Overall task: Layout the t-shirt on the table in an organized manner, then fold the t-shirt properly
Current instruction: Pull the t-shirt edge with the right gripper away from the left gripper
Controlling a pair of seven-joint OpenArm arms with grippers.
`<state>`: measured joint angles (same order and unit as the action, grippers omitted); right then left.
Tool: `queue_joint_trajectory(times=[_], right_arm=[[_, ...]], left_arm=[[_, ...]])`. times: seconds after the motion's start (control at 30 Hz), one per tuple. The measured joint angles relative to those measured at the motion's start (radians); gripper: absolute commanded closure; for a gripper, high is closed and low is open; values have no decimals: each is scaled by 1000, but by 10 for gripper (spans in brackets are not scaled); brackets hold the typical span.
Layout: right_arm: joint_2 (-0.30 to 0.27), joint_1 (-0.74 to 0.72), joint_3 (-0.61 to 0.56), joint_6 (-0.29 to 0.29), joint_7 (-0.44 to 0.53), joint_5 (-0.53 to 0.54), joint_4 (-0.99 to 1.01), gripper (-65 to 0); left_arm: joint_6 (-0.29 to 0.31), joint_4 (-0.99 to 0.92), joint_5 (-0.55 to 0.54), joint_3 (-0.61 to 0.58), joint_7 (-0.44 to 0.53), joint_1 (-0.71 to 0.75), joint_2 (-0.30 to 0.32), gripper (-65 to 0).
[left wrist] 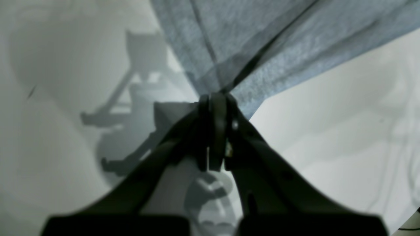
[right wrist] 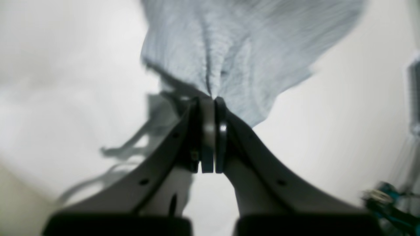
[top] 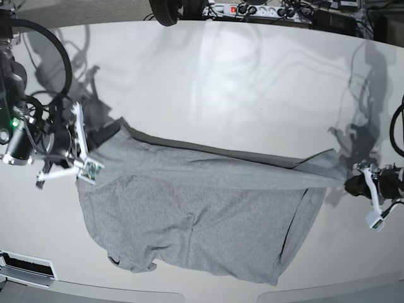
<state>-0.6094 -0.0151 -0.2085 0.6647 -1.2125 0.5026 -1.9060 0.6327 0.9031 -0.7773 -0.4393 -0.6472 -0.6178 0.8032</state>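
Fabric of the t-shirt [top: 189, 221] is spread across the near half of the tabletop [top: 240, 82] (grey side up). Its upper edge is stretched taut between the left gripper [left wrist: 215, 98] and right gripper [right wrist: 211, 100], each clamped on cloth.

The far half of the tabletop [top: 221, 69] lies bare beyond the t-shirt [top: 189, 214], open to passage from either side. Along its far rim sit a power strip [top: 252, 10] and tangled cables [top: 297, 11]. The stretched upper edge of the shirt spans between the right gripper [top: 85, 165] and left gripper [top: 353, 183], barring the middle.
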Motion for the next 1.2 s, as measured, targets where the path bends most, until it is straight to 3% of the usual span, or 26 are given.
queue_joint_trajectory(times=[0.1,0.2,0.33,0.4,0.53,0.8,0.9,1.03,1.2], right_arm=[[-23,30,-3,34,-111,156,1,0],[-77,37,-3,32,-192,327,0,0],[-155,37,-3,32,-191,540,-18,0],[-195,37,-3,32,-192,641,-47,0],[-250,35,3,32,-192,812,-104,0],[-365,35,50,32,-195,869,-125,0],[-370,49,50,32,-190,955,-128,0],[-370,141,53,32,-193,964,-129,0],[-370,266,54,32,-186,959,-129,0]], left_arm=[[0,0,-2,0,0,-3,9,0],[1,0,-8,0,0,-3,8,0],[2,0,-8,0,-12,-3,8,0],[33,0,-29,0,-43,-3,8,0],[59,0,-177,0,-157,-3,11,0],[59,0,-408,0,-409,-3,23,0],[58,7,-525,0,-554,-5,30,0],[60,19,-662,0,-761,-5,29,0],[61,24,-690,0,-745,11,31,0]])
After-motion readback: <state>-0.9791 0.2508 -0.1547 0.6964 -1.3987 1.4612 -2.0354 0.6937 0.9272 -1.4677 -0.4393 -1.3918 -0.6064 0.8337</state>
